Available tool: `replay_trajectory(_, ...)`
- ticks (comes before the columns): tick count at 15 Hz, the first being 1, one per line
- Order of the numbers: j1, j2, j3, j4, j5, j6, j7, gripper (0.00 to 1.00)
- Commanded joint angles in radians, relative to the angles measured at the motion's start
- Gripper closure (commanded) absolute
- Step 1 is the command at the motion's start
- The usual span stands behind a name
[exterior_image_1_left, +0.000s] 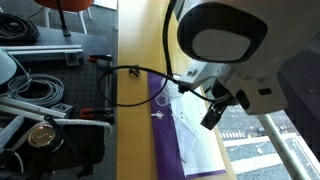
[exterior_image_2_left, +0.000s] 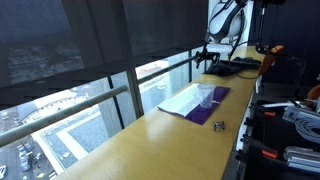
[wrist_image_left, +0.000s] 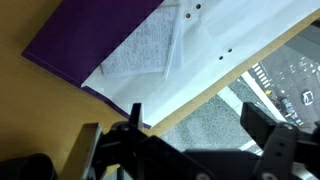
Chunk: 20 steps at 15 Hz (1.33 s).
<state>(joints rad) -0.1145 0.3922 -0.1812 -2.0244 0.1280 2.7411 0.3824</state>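
Note:
My gripper (wrist_image_left: 200, 122) is open, with nothing between its fingers (wrist_image_left: 266, 128). It hangs over the window-side edge of the wooden counter (wrist_image_left: 40, 110). Below it lies a purple mat (wrist_image_left: 60, 45) with a white sheet (wrist_image_left: 235, 30) on top and a translucent plastic piece (wrist_image_left: 140, 50) on that sheet. In both exterior views the gripper (exterior_image_1_left: 212, 112) (exterior_image_2_left: 207, 58) is above the window-side edge of the mat (exterior_image_1_left: 163, 135) (exterior_image_2_left: 222, 98), apart from it. A small metal object (exterior_image_1_left: 157, 113) (exterior_image_2_left: 219, 125) rests near the mat's edge.
A black cable (exterior_image_1_left: 135, 70) crosses the counter behind the mat. Coiled cables and red-handled clamps (exterior_image_1_left: 95, 115) crowd the side away from the window. The window glass (exterior_image_2_left: 90, 90) runs along the counter's other edge. Dark gear (exterior_image_2_left: 238, 67) sits at the far end.

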Motion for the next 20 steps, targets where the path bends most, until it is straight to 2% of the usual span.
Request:
replay_trajectory(1,-0.062,0.122,0.005,0.132,0.065,-0.042,-0.035,0.0)
replay_trajectory(4,-0.067,0.236,-0.01,0.228,0.046,-0.056,-0.005,0.0)
replay_trajectory(7,-0.061,0.332,0.003,0.33,0.05,-0.087,0.002,0.0)
replay_trajectory(12,-0.028,0.438,0.005,0.475,0.045,-0.21,0.05,0.0)
replay_trajectory(16,0.005,0.471,-0.004,0.507,0.036,-0.266,0.098,0.0)
replay_trajectory(20,0.039,0.445,-0.022,0.437,0.022,-0.203,0.114,0.0)
